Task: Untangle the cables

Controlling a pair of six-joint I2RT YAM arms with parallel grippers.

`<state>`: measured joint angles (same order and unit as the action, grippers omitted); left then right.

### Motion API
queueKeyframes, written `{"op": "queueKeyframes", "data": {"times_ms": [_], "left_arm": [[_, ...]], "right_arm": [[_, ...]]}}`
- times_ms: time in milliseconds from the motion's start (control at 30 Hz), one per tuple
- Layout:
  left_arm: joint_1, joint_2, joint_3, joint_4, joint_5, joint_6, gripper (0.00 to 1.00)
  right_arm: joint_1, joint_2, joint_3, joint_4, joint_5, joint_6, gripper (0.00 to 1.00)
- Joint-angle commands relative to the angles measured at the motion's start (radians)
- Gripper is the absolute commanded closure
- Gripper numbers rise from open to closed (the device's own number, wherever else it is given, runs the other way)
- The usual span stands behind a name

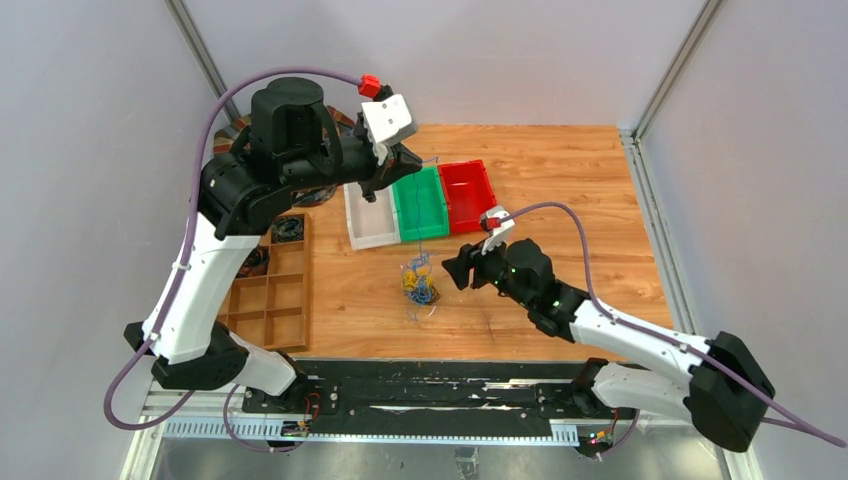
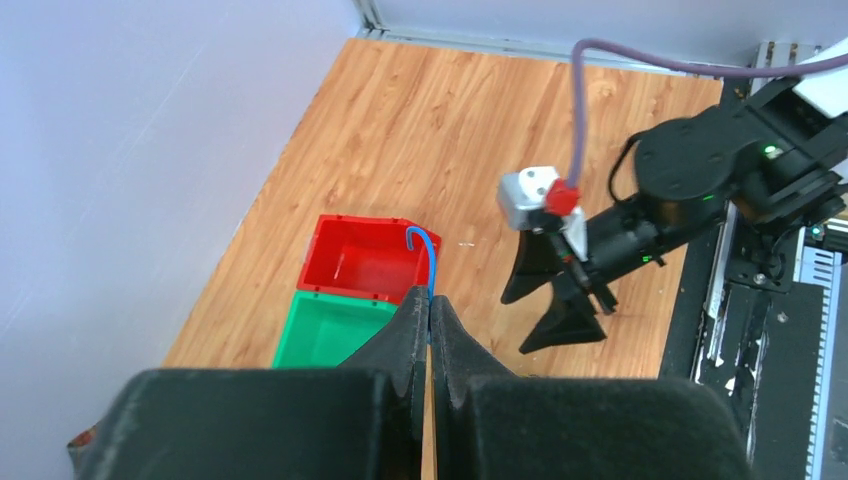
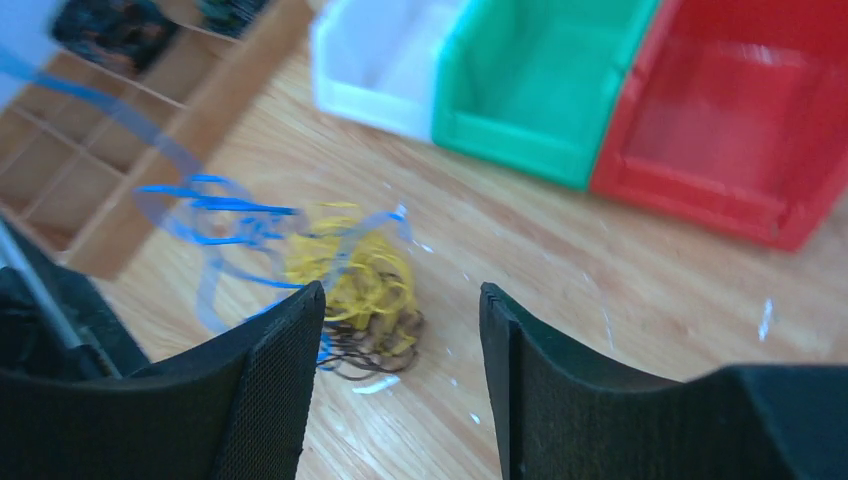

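The cables (image 1: 418,283) hang as a small tangle of yellow, dark and blue strands above the wooden table, just in front of the bins. My left gripper (image 1: 412,160) is raised above the bins and is shut on one thin blue cable (image 2: 426,252), which curls out past its tips. That strand runs down toward the tangle. My right gripper (image 1: 456,270) hovers low just right of the tangle, open and empty. In the right wrist view the cables (image 3: 365,285) sit ahead of the left finger (image 3: 285,350), and the right gripper (image 3: 400,300) holds nothing.
Side by side behind the tangle stand a white bin (image 1: 368,218), a green bin (image 1: 420,203) and a red bin (image 1: 468,193). A wooden compartment tray (image 1: 272,290) holding dark coiled bundles lies at the left. Grey walls enclose the table.
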<state>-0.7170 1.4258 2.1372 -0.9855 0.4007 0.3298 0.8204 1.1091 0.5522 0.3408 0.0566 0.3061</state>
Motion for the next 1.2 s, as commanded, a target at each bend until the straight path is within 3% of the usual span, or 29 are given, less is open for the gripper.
{"op": "queueKeyframes", "data": {"times_ms": [0, 133, 433, 700, 1033, 1167], "left_arm": [[-0.010, -0.002, 0.013, 0.010, -0.027, 0.024, 1.00], [-0.010, 0.007, 0.024, 0.010, -0.014, 0.016, 1.00], [-0.010, -0.006, 0.060, 0.008, 0.002, 0.016, 1.00], [-0.010, -0.021, 0.136, 0.008, -0.028, 0.043, 1.00], [-0.010, 0.019, 0.363, 0.018, -0.176, 0.137, 1.00], [-0.010, -0.008, 0.374, 0.117, -0.262, 0.196, 1.00]], "right_arm": [[0.082, -0.075, 0.043, 0.081, -0.035, -0.121, 0.41], [0.147, -0.018, 0.163, 0.052, 0.001, -0.186, 0.41], [0.145, 0.243, 0.320, 0.094, 0.077, -0.199, 0.47], [0.140, 0.359, 0.238, 0.180, 0.109, -0.140, 0.63], [0.138, 0.417, 0.103, 0.219, 0.187, -0.074, 0.66], [0.128, 0.414, 0.054, 0.231, 0.218, -0.046, 0.66]]}}
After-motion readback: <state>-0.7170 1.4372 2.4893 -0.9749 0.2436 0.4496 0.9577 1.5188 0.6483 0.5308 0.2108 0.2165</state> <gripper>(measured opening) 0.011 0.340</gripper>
